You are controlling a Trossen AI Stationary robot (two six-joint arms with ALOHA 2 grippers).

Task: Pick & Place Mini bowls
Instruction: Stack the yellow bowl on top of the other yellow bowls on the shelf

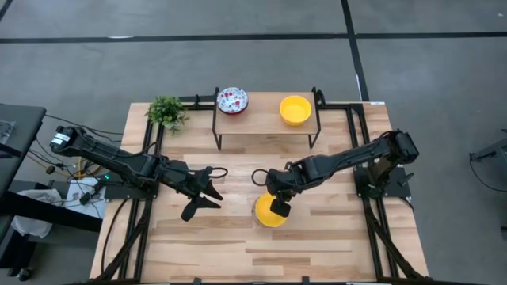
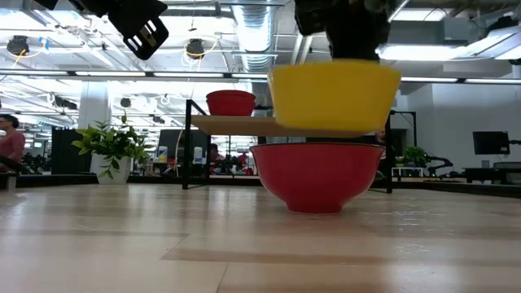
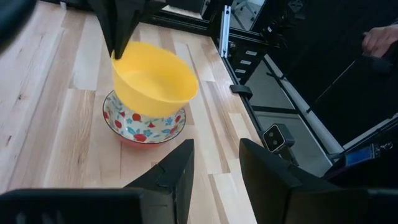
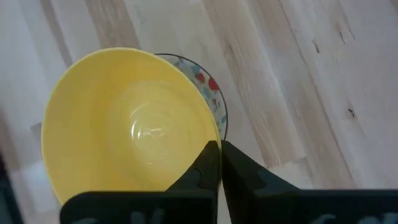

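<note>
Near the table's (image 1: 333,245) middle, the right gripper (image 1: 279,207) pinches a yellow bowl's (image 1: 268,215) rim over a floral bowl (image 3: 144,127); rigid, light, slick, so a rim grip suits; left gripper (image 1: 207,195) spread, idle.

Plain bright yellow on the held bowl (image 3: 154,79), inside and out. Beneath it, a floral bowl (image 3: 144,127): white inside with red-and-blue speckles, red outside. On the pale wood shelf (image 1: 265,120) with black legs, 2 more: 1 speckled bowl (image 1: 232,100), 1 yellow bowl (image 1: 295,109). Green potted plant (image 1: 166,112). Light wood-plank table (image 1: 333,229).
</note>
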